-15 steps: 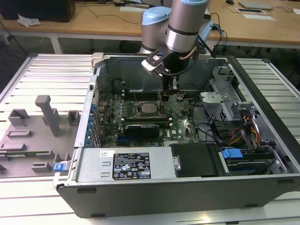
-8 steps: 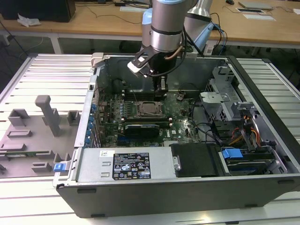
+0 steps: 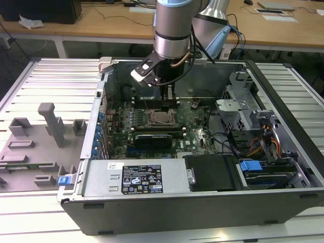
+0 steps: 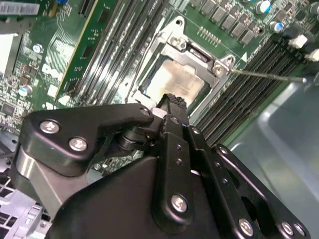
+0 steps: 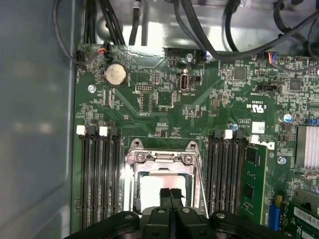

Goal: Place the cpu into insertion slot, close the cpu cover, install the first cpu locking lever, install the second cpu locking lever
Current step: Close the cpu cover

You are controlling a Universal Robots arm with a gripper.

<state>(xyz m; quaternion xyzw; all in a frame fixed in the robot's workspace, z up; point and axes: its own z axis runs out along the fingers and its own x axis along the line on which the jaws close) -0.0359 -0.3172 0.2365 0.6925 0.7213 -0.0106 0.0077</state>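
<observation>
Inside the open computer case, the cpu (image 5: 155, 191) lies in the insertion slot (image 3: 161, 118), its silvery-tan top (image 4: 177, 82) showing through the cut-out. The cpu cover (image 5: 162, 159) lies flat over it as a silvery frame (image 4: 197, 52). My gripper (image 5: 172, 195) hovers just above the socket's edge with its two black fingers pressed together and nothing between them. In the exterior view the gripper (image 3: 170, 98) hangs just behind the socket. A thin metal locking lever (image 4: 269, 76) sticks out from one corner of the socket, running along the socket's side (image 5: 202, 184).
Long black memory slots (image 5: 99, 179) flank the socket on both sides (image 5: 224, 174). The case's metal wall (image 5: 35, 124) stands close by. Black cables (image 5: 199, 30) run across the board's far edge. A drive cage and wiring (image 3: 253, 136) fill the exterior view's right.
</observation>
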